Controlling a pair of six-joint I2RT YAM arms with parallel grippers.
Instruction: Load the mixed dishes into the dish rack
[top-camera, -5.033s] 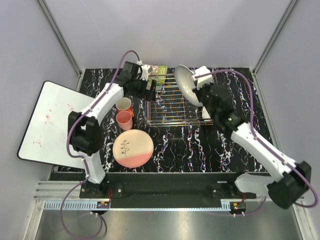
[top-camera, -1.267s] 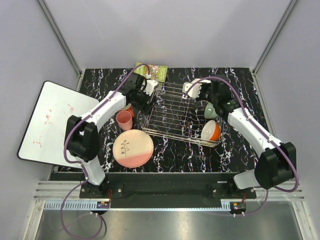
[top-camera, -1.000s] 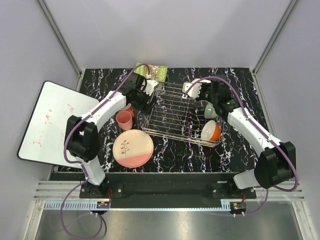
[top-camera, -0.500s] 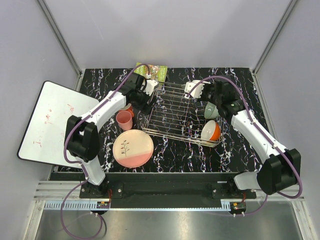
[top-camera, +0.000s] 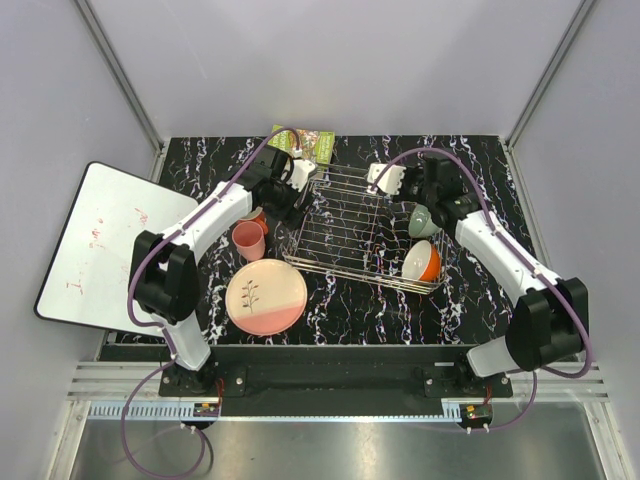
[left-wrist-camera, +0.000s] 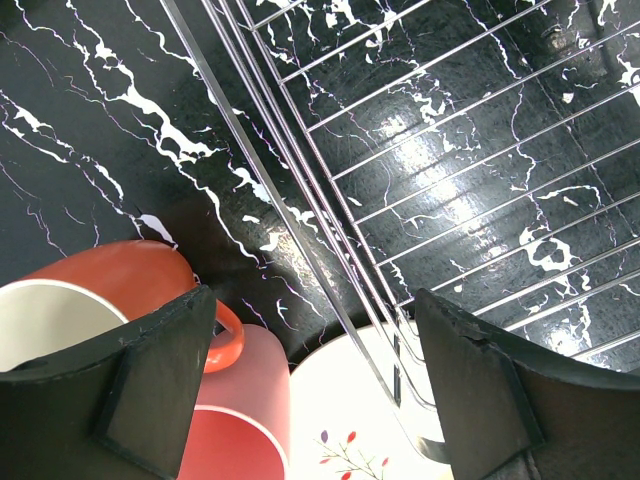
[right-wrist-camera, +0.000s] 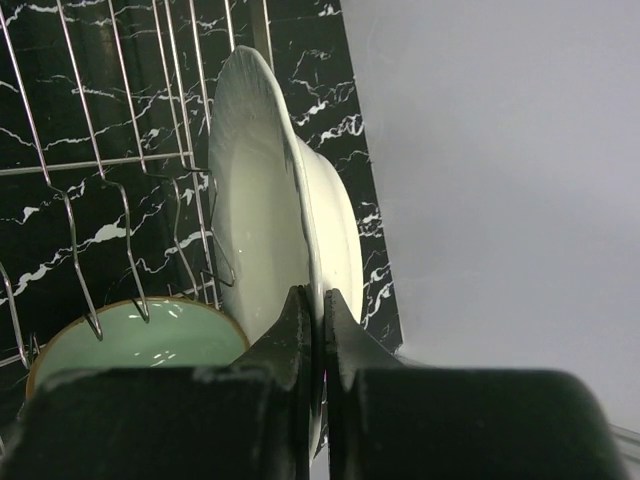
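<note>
The silver wire dish rack (top-camera: 345, 225) lies askew mid-table. My right gripper (top-camera: 418, 188) is shut on the rim of the large white plate (right-wrist-camera: 270, 230), held on edge at the rack's far right side over its wires (right-wrist-camera: 100, 160); the arm hides the plate from above. The pale green bowl (top-camera: 420, 220) (right-wrist-camera: 140, 340) and the orange-sided bowl (top-camera: 425, 262) sit at the rack's right edge. My left gripper (top-camera: 290, 195) (left-wrist-camera: 310, 370) is open astride the rack's left rim (left-wrist-camera: 300, 250). An orange cup, a salmon-pink cup (top-camera: 250, 238) (left-wrist-camera: 230, 420) and the leaf-sprig plate (top-camera: 266, 296) stand left of the rack.
A green book (top-camera: 310, 140) lies behind the rack's far left corner. A white board with red scribbles (top-camera: 100, 240) overhangs the table's left edge. Grey walls close in the back and sides.
Since five seconds ago the rack has turned askew and the white plate has come down to its far right side. In the last second the right wrist shifted slightly; the left arm stayed still.
</note>
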